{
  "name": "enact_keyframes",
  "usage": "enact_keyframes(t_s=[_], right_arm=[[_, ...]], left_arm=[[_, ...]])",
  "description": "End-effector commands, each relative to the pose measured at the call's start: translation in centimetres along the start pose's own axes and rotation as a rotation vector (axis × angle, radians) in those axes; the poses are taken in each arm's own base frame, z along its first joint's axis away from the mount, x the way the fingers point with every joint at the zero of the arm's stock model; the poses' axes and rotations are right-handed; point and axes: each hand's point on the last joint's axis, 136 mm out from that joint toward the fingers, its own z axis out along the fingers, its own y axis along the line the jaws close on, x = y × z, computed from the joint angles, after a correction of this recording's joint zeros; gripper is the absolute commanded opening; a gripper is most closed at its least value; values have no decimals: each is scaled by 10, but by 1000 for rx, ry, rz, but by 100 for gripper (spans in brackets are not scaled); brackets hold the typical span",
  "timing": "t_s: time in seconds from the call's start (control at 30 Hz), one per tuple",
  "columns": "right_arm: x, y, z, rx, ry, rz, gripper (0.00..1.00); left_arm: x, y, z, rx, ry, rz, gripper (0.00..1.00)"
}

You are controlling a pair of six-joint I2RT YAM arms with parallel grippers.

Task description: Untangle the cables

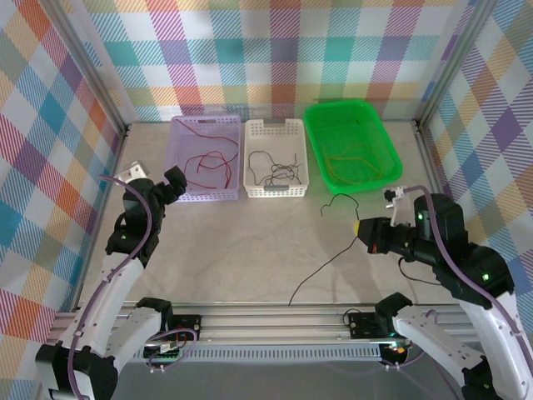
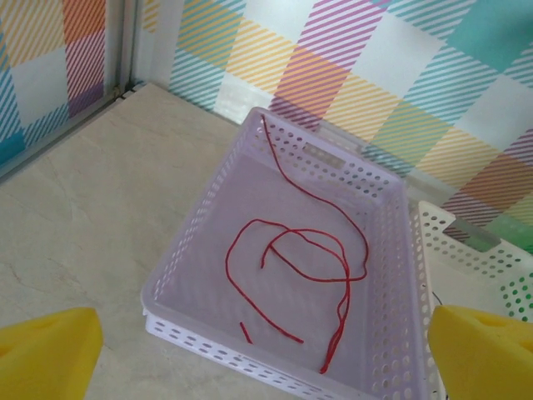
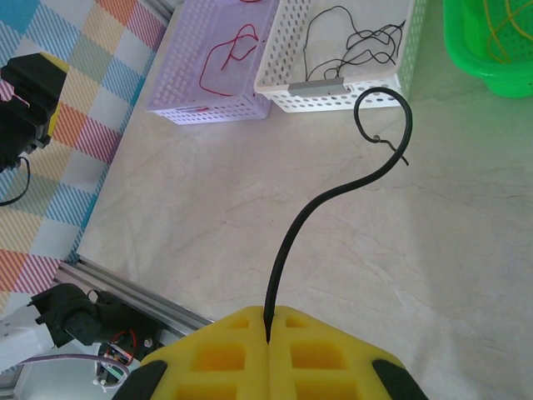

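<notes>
1. Over the table (image 1: 250, 250), seen from above, the lilac tray (image 1: 185, 158) holds red cables (image 1: 208, 162), the white tray (image 1: 276, 193) black cables (image 1: 279, 171), and the green tray (image 1: 315, 142) orange-yellow cables (image 1: 350, 158). The left gripper (image 1: 171, 185) hangs just beside the lilac tray. The right gripper (image 1: 360, 227) pinches a loose black cable (image 1: 325, 268) that trails toward the near edge.
2. At the left wrist, both yellow pads (image 2: 46, 354) stand wide apart, with nothing between them.
3. At the right wrist, the jaws are closed tight on the loose black cable, whose free end curls into a hook near the white tray.
</notes>
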Motion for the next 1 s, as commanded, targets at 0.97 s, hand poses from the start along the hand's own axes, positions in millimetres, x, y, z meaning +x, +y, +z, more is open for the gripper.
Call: enact_keyframes(t_s=[0.97], right_arm=[[-137, 43, 59, 61, -42, -27, 0]], left_arm=[[-9, -15, -9, 23, -100, 47, 100]])
